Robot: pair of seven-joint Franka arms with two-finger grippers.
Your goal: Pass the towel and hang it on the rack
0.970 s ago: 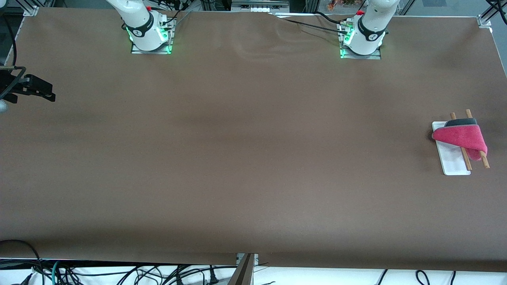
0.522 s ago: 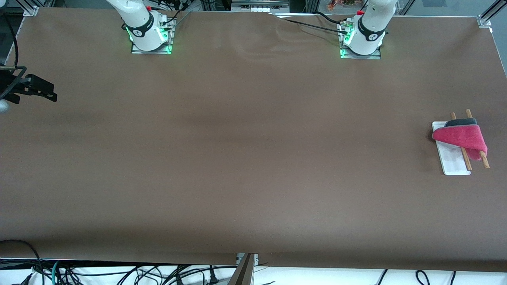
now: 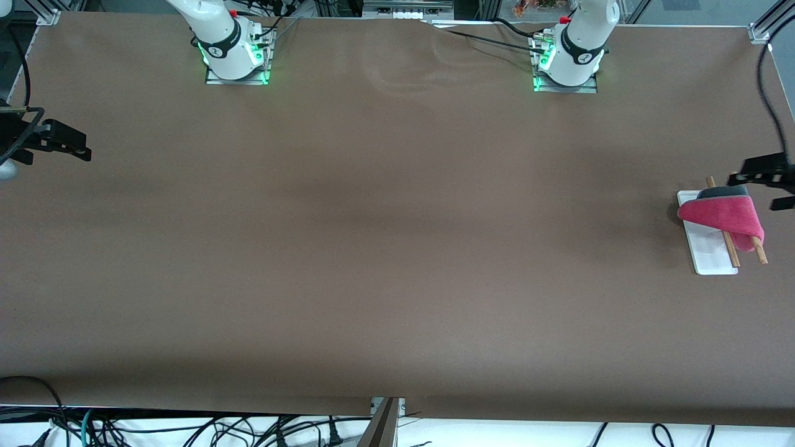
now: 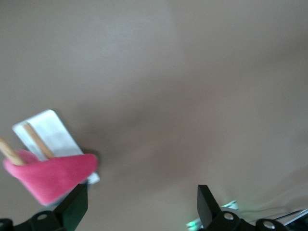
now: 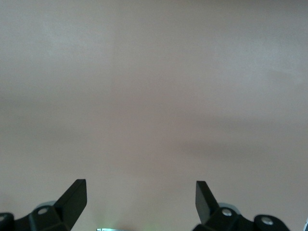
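The pink-red towel point(image 3: 720, 214) with its grey edge hangs over the two brown rods point(image 3: 759, 251) of the rack, above the white base plate point(image 3: 708, 251), at the left arm's end of the table. The left wrist view shows the towel point(image 4: 50, 173) and the base plate point(image 4: 53, 132) too. My left gripper point(image 3: 767, 186) is open and empty, in the air just beside the rack's end toward the arm bases; its wrist view point(image 4: 143, 192) shows the jaws wide apart. My right gripper point(image 3: 74, 149) is open and empty at the right arm's end of the table, over bare cloth point(image 5: 141, 190).
The brown tablecloth point(image 3: 385, 236) covers the whole table. The arm bases point(image 3: 236, 56) point(image 3: 565, 62) stand along the edge farthest from the front camera. A black cable point(image 3: 767, 93) hangs down to the left wrist.
My left gripper has come into the front view beside the rack; before it was out of view. The right gripper has barely shifted. The towel has stayed on the rods.
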